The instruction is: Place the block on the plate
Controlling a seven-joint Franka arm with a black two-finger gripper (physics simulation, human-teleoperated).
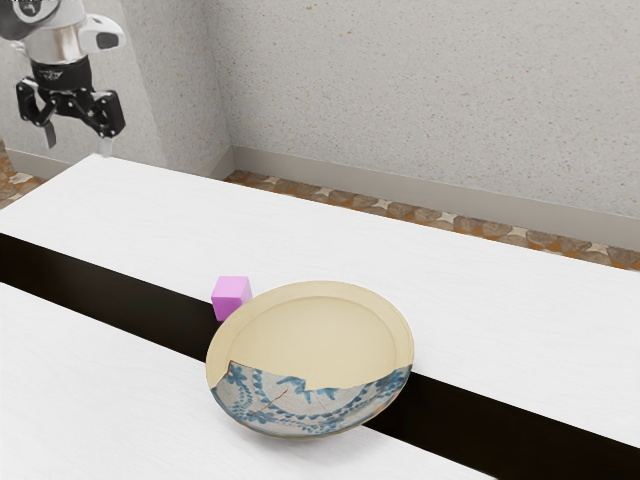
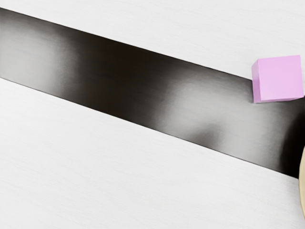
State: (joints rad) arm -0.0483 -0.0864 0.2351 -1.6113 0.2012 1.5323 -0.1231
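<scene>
High at the exterior view's upper left, my gripper (image 1: 76,148) hangs open with its two fingertips well apart and nothing between them. A pink block (image 1: 232,298) rests on the table beside the plate, well below and away from the gripper. The plate (image 1: 320,340), cream with a blue-and-white patterned part, stands in the exterior view's middle; its rim hides a little of the block's lower corner. In the wrist view the block (image 2: 280,78) lies at the dark strip's edge, near a sliver of the plate's rim (image 2: 302,183).
The white table (image 1: 480,310) has a glossy dark strip (image 1: 110,303) running lengthwise, passing under the plate. Behind the table stands a speckled grey wall (image 1: 420,100) above a patterned stone floor.
</scene>
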